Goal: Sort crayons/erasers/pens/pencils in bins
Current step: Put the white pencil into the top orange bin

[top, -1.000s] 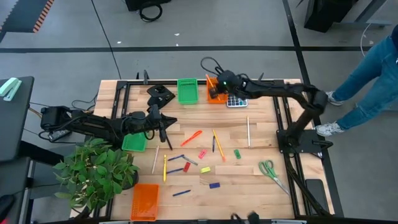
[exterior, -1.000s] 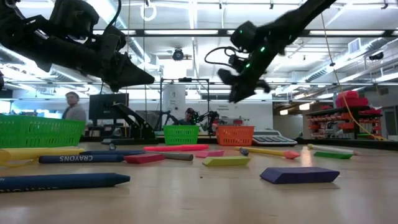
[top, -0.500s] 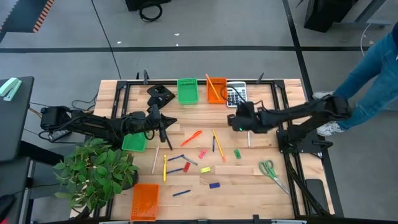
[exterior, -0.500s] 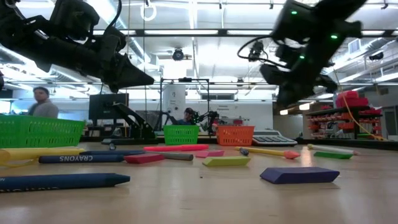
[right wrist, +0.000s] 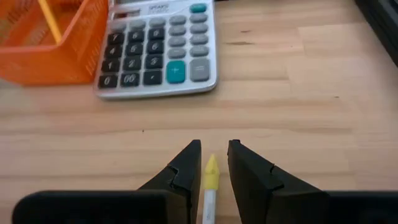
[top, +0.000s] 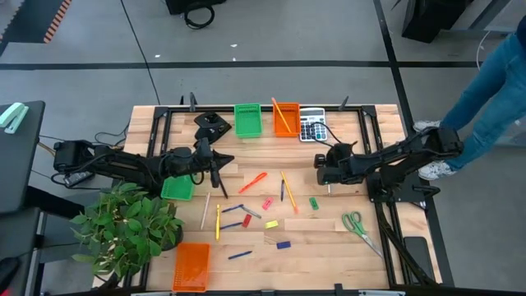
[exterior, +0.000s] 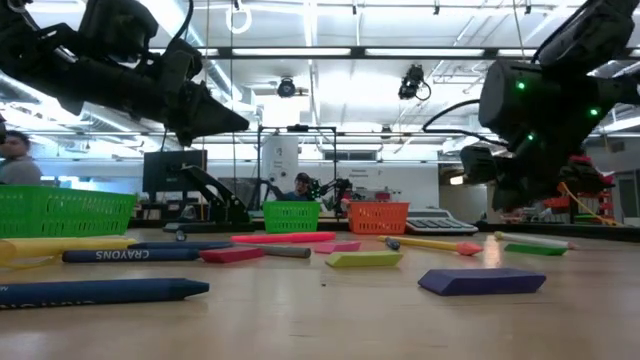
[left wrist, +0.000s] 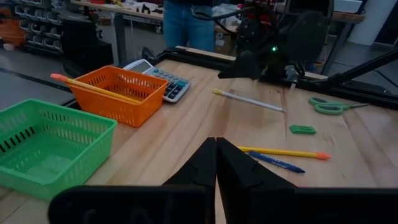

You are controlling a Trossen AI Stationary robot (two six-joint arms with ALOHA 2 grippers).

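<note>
A pale pencil (top: 329, 186) with a yellow end (right wrist: 211, 167) lies flat on the table's right half. My right gripper (right wrist: 212, 155) hangs just above that far end, open, a finger on either side, and the low view shows it (exterior: 508, 196) off the table. An orange bin (top: 286, 120) at the far edge holds an orange-yellow pencil (left wrist: 93, 88), leaning on its rim. My left gripper (left wrist: 216, 155) is shut on nothing, above the table's left half (top: 215, 168). Crayons, pens and erasers (top: 267, 204) lie loose mid-table.
A grey calculator (top: 312, 127) lies beside the orange bin, a green bin (top: 248, 120) to its left. Another green bin (top: 177, 189) sits by the left arm, an orange bin (top: 191, 265) at the near left. Scissors (top: 357, 224) lie near right; a plant (top: 127, 226) stands left.
My right gripper has left the orange bin at the far edge, swung toward the table's right and near side, come down and rolled, ending over the pale pencil's far end. The orange-yellow pencil stays in the orange bin.
</note>
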